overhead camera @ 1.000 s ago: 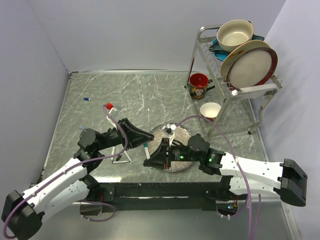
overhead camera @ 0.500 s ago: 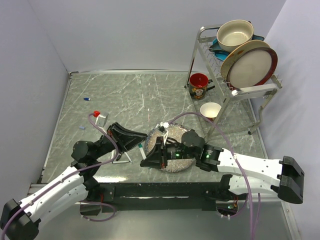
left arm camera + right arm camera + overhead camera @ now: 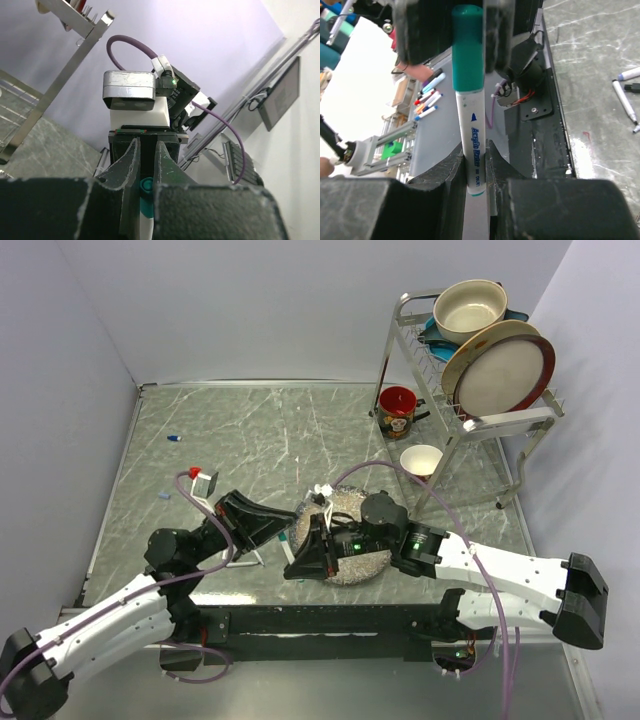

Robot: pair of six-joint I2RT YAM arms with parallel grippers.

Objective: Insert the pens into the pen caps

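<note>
My right gripper is shut on the white barrel of a marker pen and holds it above the table. The teal-green cap sits on the pen's far end. My left gripper is shut on that cap, facing the right gripper. In the top view the two grippers are close but apart, the pen between them, at the left rim of the speckled plate. Other white pens lie on the table under the left arm. A blue cap lies far left. The black cap is at the right edge of the right wrist view.
A dish rack with plates and a pot stands at the back right, a red mug and a white cup beside it. A small pale blue piece lies at the left. Two loose pens show in the right wrist view.
The left arm has shifted a little left and toward the near edge. The left gripper is still close to the right gripper, with the teal cap over the pen's end.
</note>
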